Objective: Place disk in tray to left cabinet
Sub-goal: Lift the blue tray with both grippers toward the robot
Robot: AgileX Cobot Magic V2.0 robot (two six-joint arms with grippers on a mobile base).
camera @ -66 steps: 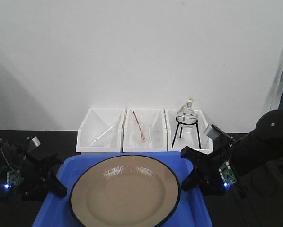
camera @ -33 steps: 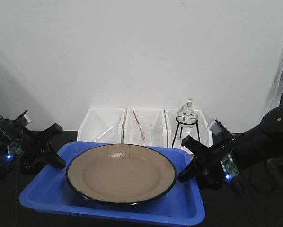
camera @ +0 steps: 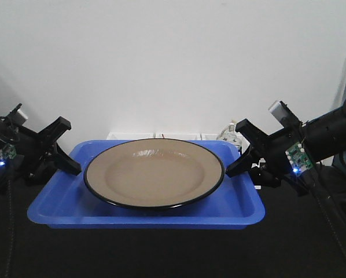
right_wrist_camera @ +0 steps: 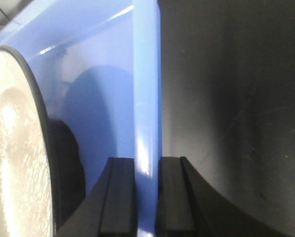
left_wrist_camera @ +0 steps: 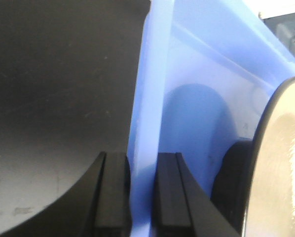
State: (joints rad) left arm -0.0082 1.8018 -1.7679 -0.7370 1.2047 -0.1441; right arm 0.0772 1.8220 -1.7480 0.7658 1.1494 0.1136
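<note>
The blue tray (camera: 144, 214) hangs level above the dark table, held at both short ends. The beige disk (camera: 154, 172) with its black rim lies in it and fills most of its width. My left gripper (camera: 67, 165) is shut on the tray's left lip (left_wrist_camera: 148, 98); the disk's edge (left_wrist_camera: 280, 173) shows just inside. My right gripper (camera: 238, 167) is shut on the right lip (right_wrist_camera: 146, 98), with the disk (right_wrist_camera: 14, 163) beside it. In the wrist views, the left gripper (left_wrist_camera: 142, 197) and right gripper (right_wrist_camera: 146, 197) each have one finger inside the wall and one outside. The left cabinet is out of view.
White bins (camera: 161, 136) stand against the back wall, almost wholly hidden behind the tray. The top of a glass flask (camera: 229, 131) peeks out at the tray's far right corner. Dark tabletop (camera: 161, 255) lies below the tray.
Both grippers have risen with the tray and disk. The tray has levelled out and now covers the white bins, which showed in full before.
</note>
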